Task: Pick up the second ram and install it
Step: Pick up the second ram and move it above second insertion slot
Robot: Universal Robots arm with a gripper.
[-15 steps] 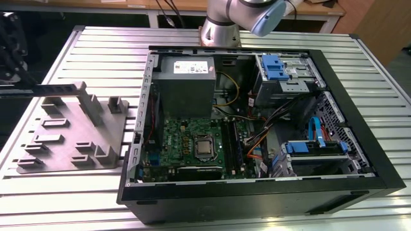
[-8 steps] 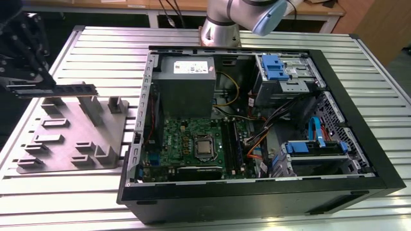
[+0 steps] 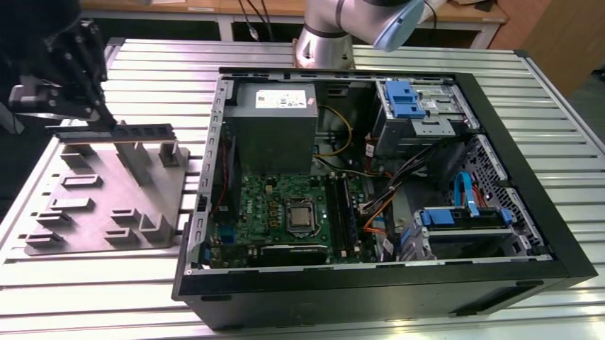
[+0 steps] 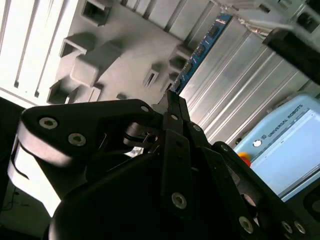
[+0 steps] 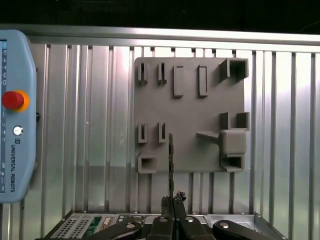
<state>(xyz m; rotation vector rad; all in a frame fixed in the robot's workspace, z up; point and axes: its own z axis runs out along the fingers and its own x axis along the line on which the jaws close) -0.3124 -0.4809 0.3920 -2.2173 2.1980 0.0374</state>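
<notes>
The second ram point(image 3: 127, 131) is a thin dark stick that hangs level well above the grey holder tray point(image 3: 85, 212), at the exterior view's left. My black gripper point(image 3: 102, 122) is shut on its top edge near the middle. In the first wrist view the ram point(image 5: 171, 165) shows edge-on as a thin line running from my gripper point(image 5: 172, 201) across the tray's edge point(image 5: 200, 107). The second wrist view shows its blue-green board point(image 4: 200, 50) past my closed gripper point(image 4: 172, 100), above the tray point(image 4: 125, 45).
The open computer case point(image 3: 529, 212) lies at the exterior view's right, with the motherboard point(image 3: 283, 212), a grey power-supply box point(image 3: 274, 120), cables and blue drive bays point(image 3: 409, 99). A teach pendant point(image 5: 15, 115) lies on the ribbed metal table point(image 3: 161, 71) beside the tray.
</notes>
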